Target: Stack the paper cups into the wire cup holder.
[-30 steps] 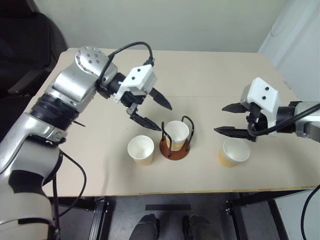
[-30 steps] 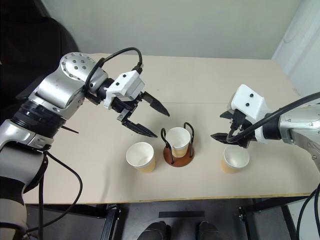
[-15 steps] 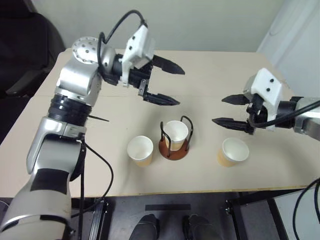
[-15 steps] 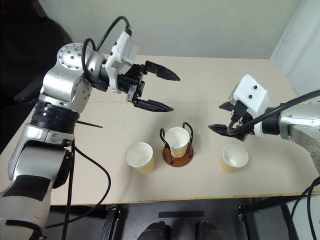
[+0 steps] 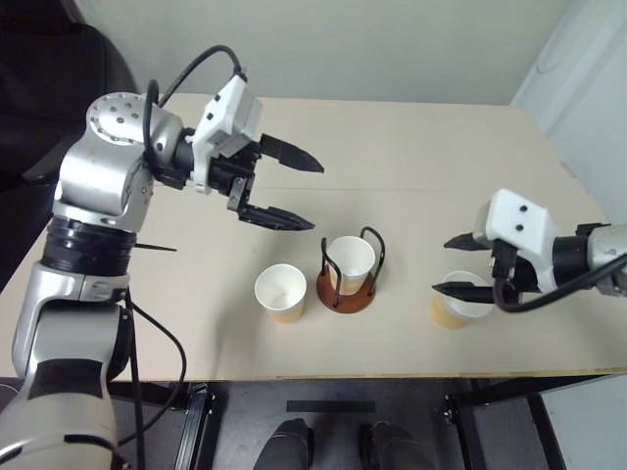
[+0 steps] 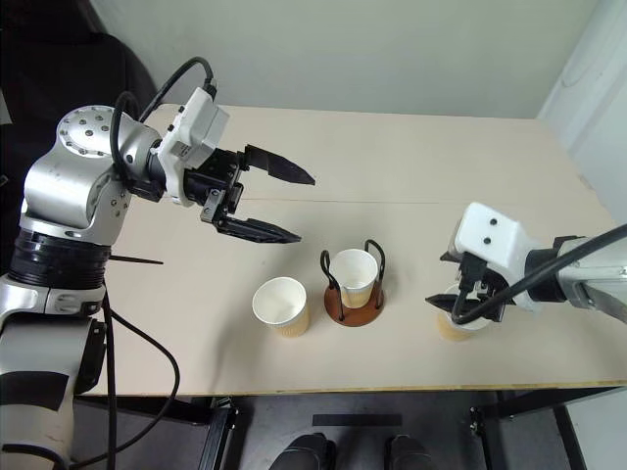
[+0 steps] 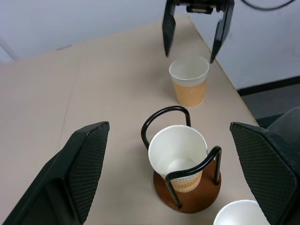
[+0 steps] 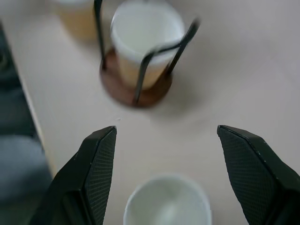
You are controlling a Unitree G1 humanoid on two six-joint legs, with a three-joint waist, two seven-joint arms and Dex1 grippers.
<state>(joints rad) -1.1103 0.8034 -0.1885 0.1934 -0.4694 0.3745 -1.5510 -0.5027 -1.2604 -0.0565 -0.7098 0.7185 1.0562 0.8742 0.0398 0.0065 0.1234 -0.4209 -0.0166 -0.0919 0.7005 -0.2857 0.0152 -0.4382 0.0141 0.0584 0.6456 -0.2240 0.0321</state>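
The reddish-brown disc wire cup holder (image 5: 351, 284) stands mid-table with one tan paper cup (image 5: 348, 262) inside. A second cup (image 5: 280, 293) sits at its nine o'clock; a third (image 5: 457, 299), at three o'clock, stands below the right gripper's (image 5: 462, 264) spread jaws. The left gripper (image 5: 302, 194) hovers released at ten o'clock.

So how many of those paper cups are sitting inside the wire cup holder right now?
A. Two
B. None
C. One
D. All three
C: one paper cup stands between the loops of the wire cup holder, while one loose cup sits on the table to its left and another to its right, under the open right gripper.
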